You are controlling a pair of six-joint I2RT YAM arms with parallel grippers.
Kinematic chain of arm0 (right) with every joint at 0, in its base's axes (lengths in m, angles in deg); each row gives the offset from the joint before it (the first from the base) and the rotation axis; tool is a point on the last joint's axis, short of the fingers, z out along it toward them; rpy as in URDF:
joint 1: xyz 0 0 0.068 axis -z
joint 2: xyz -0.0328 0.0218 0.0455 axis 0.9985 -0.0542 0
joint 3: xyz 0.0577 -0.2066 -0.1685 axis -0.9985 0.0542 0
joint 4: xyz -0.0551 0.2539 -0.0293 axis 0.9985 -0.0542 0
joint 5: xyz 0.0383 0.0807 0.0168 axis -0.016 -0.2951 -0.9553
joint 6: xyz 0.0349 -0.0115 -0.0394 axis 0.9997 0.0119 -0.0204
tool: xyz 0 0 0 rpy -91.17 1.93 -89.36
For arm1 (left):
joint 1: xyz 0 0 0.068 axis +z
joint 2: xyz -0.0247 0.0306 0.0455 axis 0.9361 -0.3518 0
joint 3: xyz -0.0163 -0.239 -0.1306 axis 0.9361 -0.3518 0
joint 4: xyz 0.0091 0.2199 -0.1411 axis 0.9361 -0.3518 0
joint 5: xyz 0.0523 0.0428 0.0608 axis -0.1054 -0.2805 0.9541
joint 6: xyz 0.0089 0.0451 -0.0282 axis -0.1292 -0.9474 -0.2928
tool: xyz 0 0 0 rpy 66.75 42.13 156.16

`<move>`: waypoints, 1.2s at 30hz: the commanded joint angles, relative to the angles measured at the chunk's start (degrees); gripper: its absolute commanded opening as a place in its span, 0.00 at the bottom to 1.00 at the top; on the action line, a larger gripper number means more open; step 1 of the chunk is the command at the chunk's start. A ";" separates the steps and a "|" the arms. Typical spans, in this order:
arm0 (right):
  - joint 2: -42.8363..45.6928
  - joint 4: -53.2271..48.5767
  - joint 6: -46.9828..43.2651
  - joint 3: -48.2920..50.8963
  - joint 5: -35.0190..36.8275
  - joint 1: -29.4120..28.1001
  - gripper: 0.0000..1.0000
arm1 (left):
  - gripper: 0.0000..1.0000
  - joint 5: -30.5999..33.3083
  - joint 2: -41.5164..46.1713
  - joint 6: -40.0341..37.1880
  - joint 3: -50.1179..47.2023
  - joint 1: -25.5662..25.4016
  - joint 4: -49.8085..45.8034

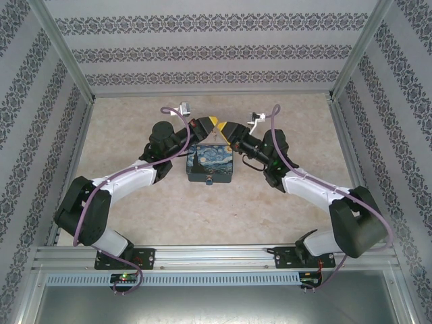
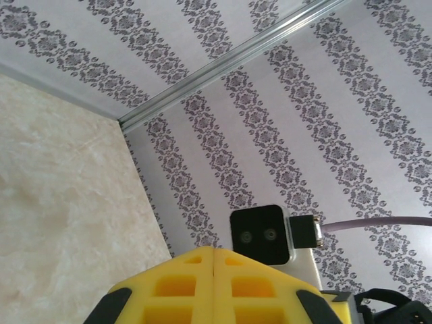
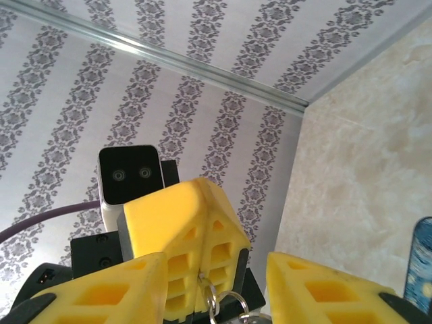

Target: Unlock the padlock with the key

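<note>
The padlock (image 1: 209,180) is a tiny greyish speck on the near face of the night-sky box (image 1: 209,158), mid-table (image 1: 202,223). Over the box's far edge, the left hand (image 2: 213,253) is pressed together, pinching the key (image 3: 201,278), its rings dangling. The right hand (image 1: 225,130) faces it, fingers spread.

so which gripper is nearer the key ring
Left. The left gripper has its jaws shut with the key ring hanging from their seam; the right gripper stands apart from it, jaws open to either side of the ring.
</note>
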State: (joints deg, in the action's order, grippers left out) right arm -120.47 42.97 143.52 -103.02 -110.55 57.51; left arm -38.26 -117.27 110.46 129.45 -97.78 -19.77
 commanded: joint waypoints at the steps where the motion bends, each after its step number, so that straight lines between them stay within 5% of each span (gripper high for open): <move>1: -1.38 9.06 2.45 -2.25 -2.53 -0.23 0.42 | 0.00 -1.42 -0.09 0.93 2.30 0.53 5.11; 13: -5.58 17.29 6.69 -2.49 -3.80 -0.30 0.35 | 0.00 -0.73 -0.74 1.65 3.92 0.52 6.04; 36: -6.71 21.80 8.17 0.46 -3.74 -0.90 0.35 | 0.00 0.42 -2.73 2.93 4.75 0.55 6.56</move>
State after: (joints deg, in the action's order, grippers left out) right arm -126.63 60.52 151.65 -103.46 -113.17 57.38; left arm -37.91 -119.11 112.77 132.55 -97.72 -15.50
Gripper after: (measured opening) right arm 0.357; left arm 0.050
